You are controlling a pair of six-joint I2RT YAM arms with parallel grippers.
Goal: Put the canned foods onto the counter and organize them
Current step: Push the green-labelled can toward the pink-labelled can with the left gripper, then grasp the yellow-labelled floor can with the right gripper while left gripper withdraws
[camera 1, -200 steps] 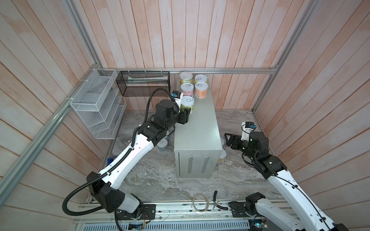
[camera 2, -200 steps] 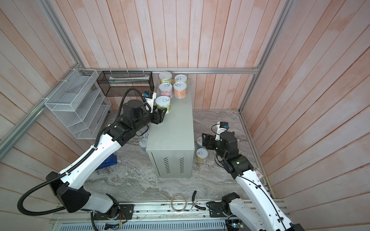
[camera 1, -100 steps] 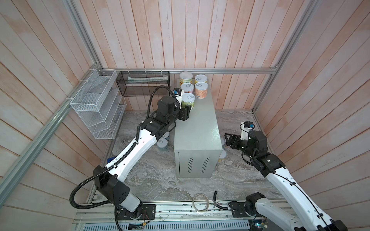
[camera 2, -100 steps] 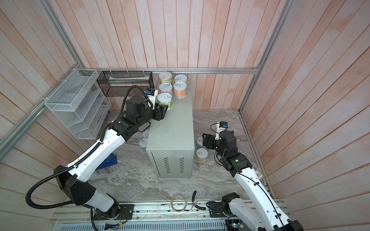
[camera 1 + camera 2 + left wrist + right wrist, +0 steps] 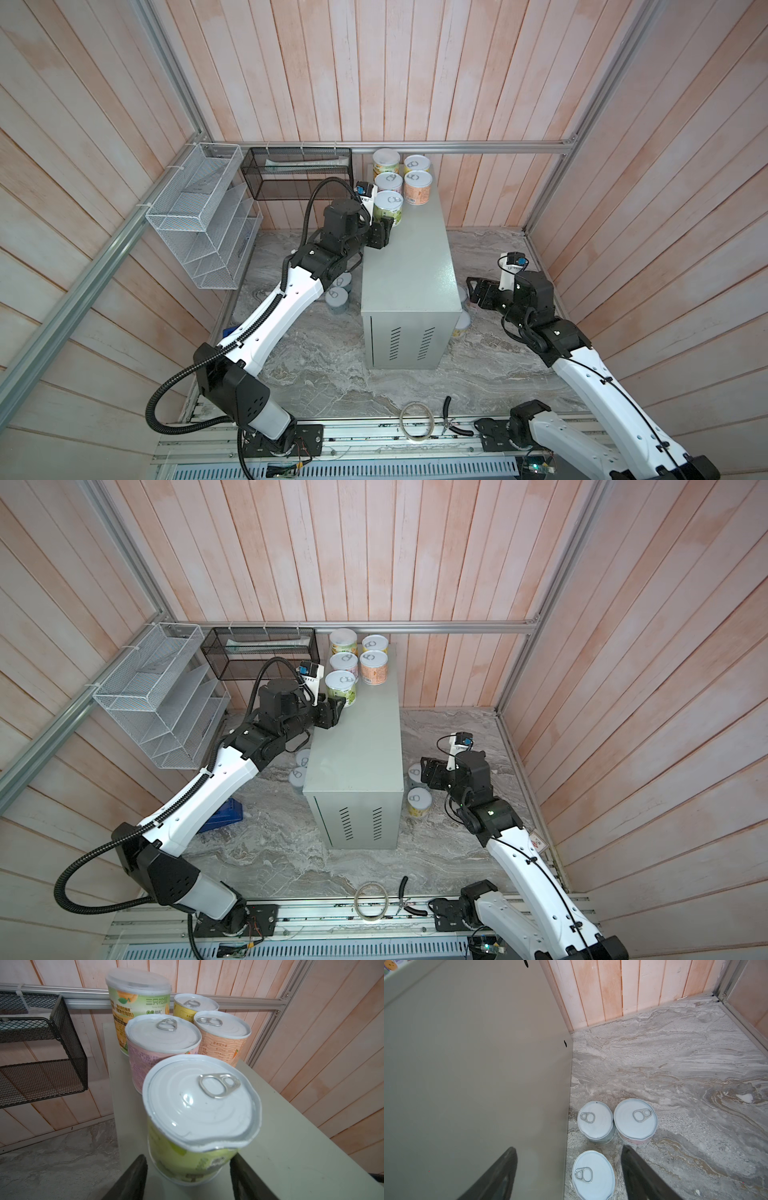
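Observation:
The counter [image 5: 409, 274] is a tall grey cabinet in both top views. At the back of its top stand a tall green tub [image 5: 385, 160], a yellow can [image 5: 416, 164], a pink can [image 5: 388, 180] and an orange can [image 5: 417, 187]. My left gripper [image 5: 384, 232] is shut on a yellow-green can [image 5: 199, 1105] just in front of the pink one, its base at the counter top. My right gripper [image 5: 568, 1147] hovers open beside the counter's right wall, above three cans [image 5: 592, 1174] on the marble floor. Two more cans [image 5: 336, 297] stand on the floor to the counter's left.
A white wire rack [image 5: 199, 216] and a black mesh basket [image 5: 297, 174] hang on the left and back walls. A tape roll [image 5: 417, 419] and pliers [image 5: 449, 419] lie at the front edge. A blue object [image 5: 224, 814] lies under my left arm.
My left arm has carried the yellow-green can a little farther back along the counter, closer to the pink can. The right arm has hardly moved.

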